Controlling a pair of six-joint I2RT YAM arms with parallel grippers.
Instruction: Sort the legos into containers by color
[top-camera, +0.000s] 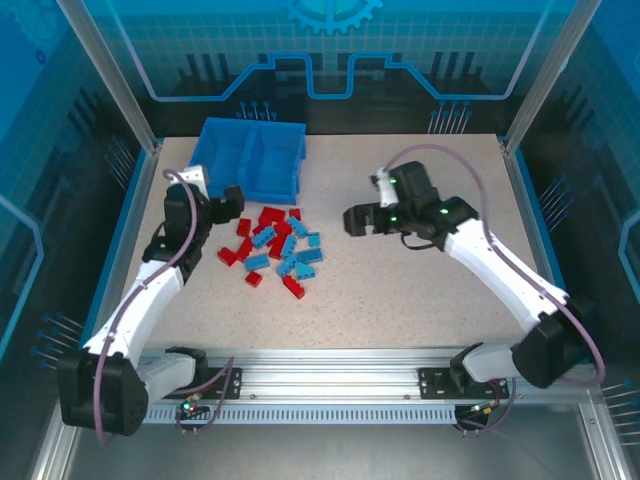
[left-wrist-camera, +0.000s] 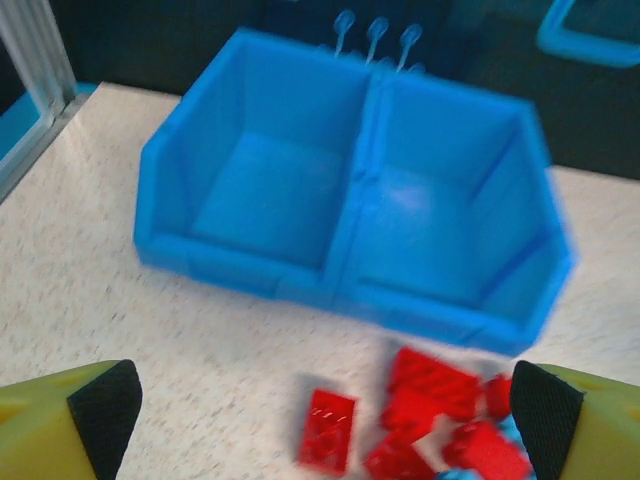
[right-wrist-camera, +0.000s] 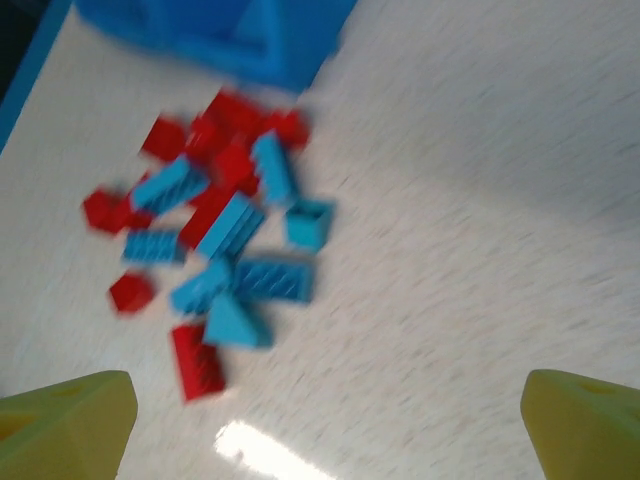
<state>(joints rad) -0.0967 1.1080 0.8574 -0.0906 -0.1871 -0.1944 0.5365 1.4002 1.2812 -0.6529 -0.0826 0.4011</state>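
Carefully drop your wide, empty left end effector (top-camera: 233, 199) onto one outlying red brick (top-camera: 227, 256), right end effector (top-camera: 352, 220) likewise wide.

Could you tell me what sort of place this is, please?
Probably a robotics lab test cell: an aluminium frame with blue panels encloses a speckled table, a left arm and right arm are bolted to a rail at its near edge, and a bin and legos are laid out.
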